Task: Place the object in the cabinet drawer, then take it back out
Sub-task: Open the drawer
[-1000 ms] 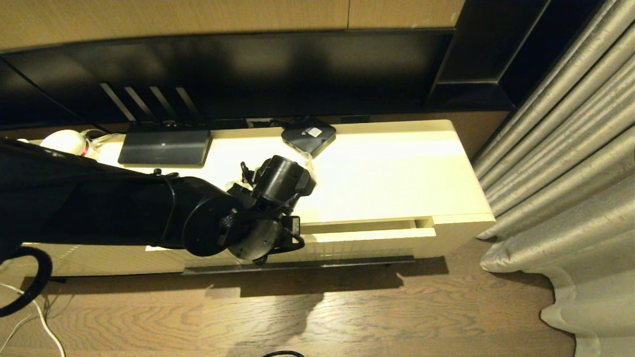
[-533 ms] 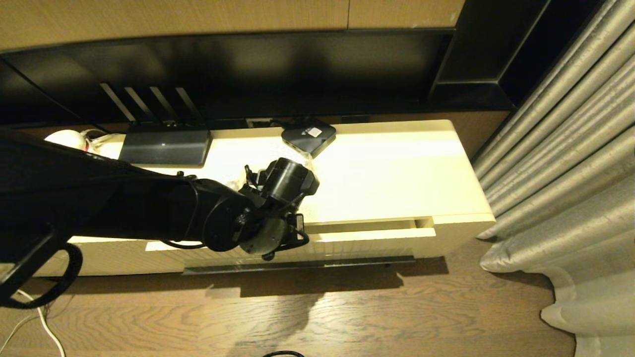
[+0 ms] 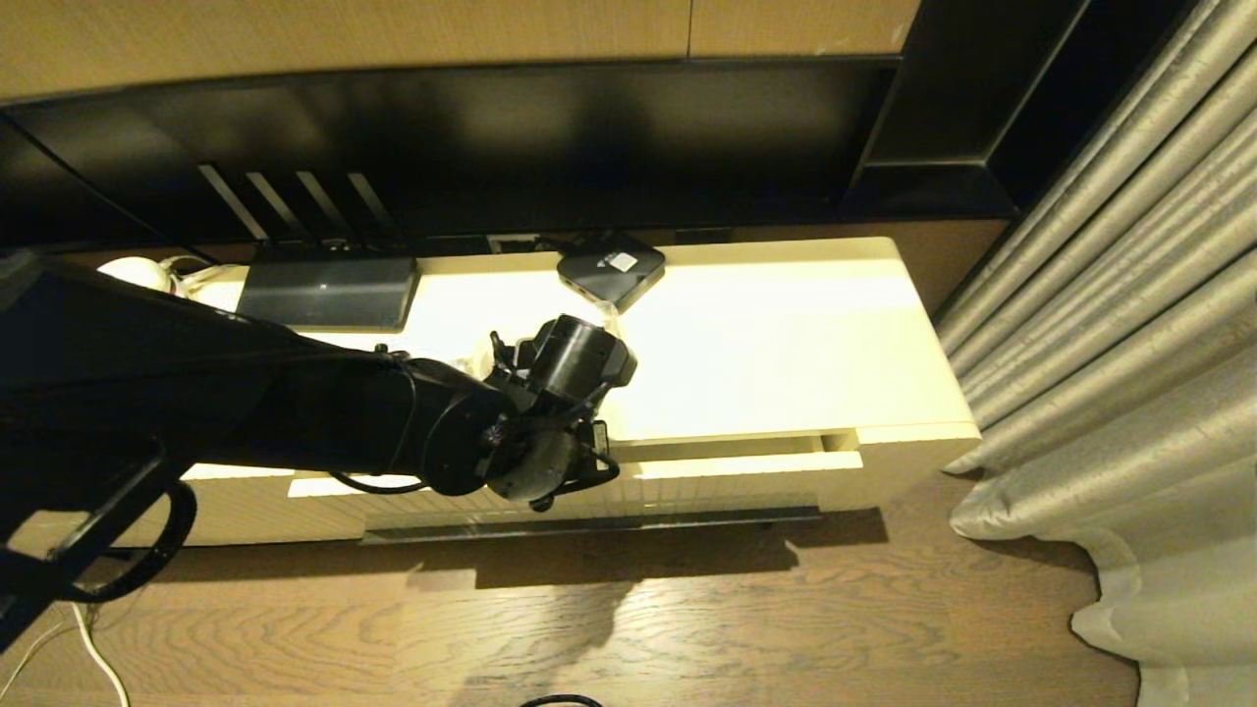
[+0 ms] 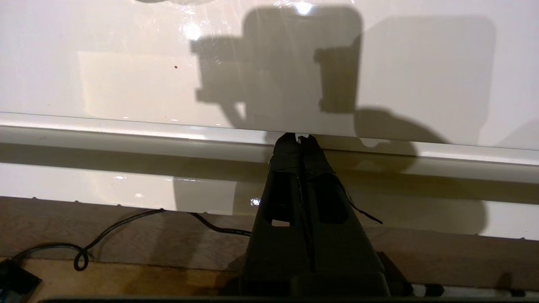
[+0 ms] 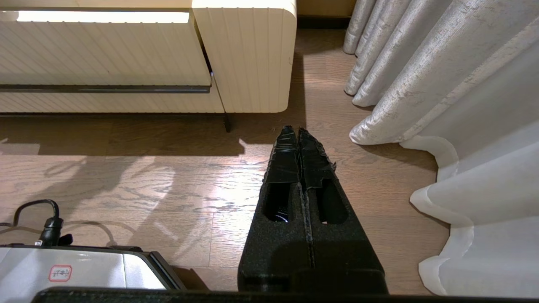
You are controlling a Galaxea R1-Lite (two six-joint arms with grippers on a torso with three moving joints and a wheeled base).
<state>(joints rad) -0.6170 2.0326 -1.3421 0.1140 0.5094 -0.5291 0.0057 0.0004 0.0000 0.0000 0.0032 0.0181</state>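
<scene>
Hovering pressed shut and empty, the left claw [image 4: 298,138] meets the cabinet drawer's [image 3: 727,476] top edge.

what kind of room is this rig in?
Probably a living room or hotel room. A low cream cabinet stands under a dark TV screen, with a router and a small black box on top. Wood floor, and long curtains to the robot's right.

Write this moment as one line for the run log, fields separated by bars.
left gripper: jaws shut, empty, at cabinet drawer edge | drawer: slightly open | right gripper: shut, idle over floor
</scene>
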